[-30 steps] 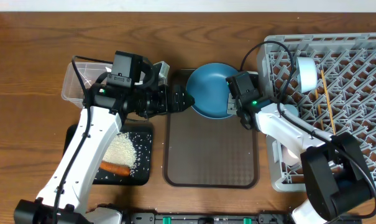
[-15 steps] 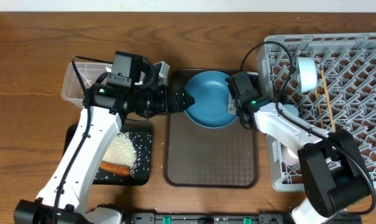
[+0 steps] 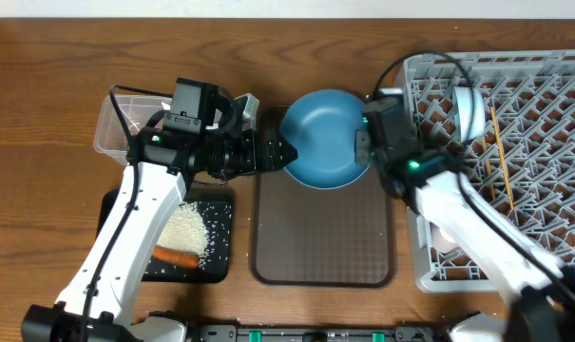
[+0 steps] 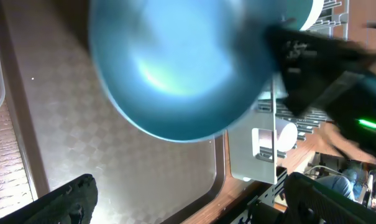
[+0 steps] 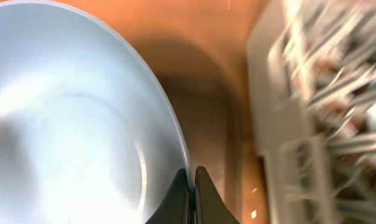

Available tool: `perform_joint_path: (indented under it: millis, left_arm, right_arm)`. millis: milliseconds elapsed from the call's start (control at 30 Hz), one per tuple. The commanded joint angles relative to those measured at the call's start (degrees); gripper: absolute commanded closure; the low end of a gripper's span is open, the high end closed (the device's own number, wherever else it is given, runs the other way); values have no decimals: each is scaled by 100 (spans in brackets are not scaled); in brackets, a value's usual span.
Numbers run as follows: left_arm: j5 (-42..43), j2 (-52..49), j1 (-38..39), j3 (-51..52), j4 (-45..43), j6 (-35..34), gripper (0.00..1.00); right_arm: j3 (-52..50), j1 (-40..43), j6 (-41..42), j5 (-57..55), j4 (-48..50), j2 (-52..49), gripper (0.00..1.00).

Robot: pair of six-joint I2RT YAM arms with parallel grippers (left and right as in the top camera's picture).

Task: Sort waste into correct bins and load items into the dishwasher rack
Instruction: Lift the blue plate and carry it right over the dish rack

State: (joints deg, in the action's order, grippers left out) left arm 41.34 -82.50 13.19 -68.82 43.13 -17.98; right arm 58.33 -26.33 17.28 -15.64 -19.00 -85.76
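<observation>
Plate: The dark blue plate [image 3: 323,138] was over the far end of the brown serving tray [image 3: 320,242]. It was held by its right rim and, judging by how large it appeared from overhead, was raised off the tray.
Right end effector: The right end effector [image 3: 361,152] was clamped on that rim. In the wrist view its fingers [image 5: 183,193] met tightly over the plate's edge.
Left end effector: The left end effector [image 3: 285,152] had its jaws spread wide and held nothing. It sat just beside the plate's left rim, and whether it touched could not be told.
Just changed: The right jaws, a second earlier partly apart about the rim, had closed fully. The right arm was blurred with motion.
Meaning: The grasp seemed secured and the carry toward the rack had probably begun.
Against the earlier frame: The plate had looked smaller then and lay flat on the tray. The right arm had been folded nearer the rack's front corner. The left arm's pose matched.
Rack: The grey dishwasher rack [image 3: 539,90] stood right of the tray, already carrying a pale cup [image 3: 469,112] and the chopsticks [image 3: 501,142].
Bins: The black tray [image 3: 222,211] with rice [image 3: 185,228] and the carrot [image 3: 176,256], and the clear tub [image 3: 111,123], were unchanged.
Risk: A pinch at one edge could let the plate swing or slip.
</observation>
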Motion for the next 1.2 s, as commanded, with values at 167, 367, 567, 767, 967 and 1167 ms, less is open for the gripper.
perform_joint_path:
  millis: [167, 367, 567, 767, 967, 1167]
  left_arm:
    - [-50, 52, -15, -35, 7, 52, 2]
    - [-50, 52, -15, -35, 9, 55, 2]
    - [-50, 52, -15, -35, 7, 55, 2]
    - [-50, 52, -15, -35, 7, 52, 2]
    - [-50, 52, -15, -35, 7, 55, 2]
    - [-50, 52, -15, -35, 7, 52, 2]
  right_arm:
    - [39, 162, -1864, -671, -162, 1493, 99]
    - [39, 785, -2592, -1923, -179, 2352, 99]
    - [39, 2103, -3687, -2212, 129, 2728, 99]
    - [39, 3491, -3856, -2216, 372, 2667, 99]
    - [39, 4437, -5125, -2857, 1185, 2365, 99]
    - [39, 4658, -6019, -3650, 2070, 1880, 99]
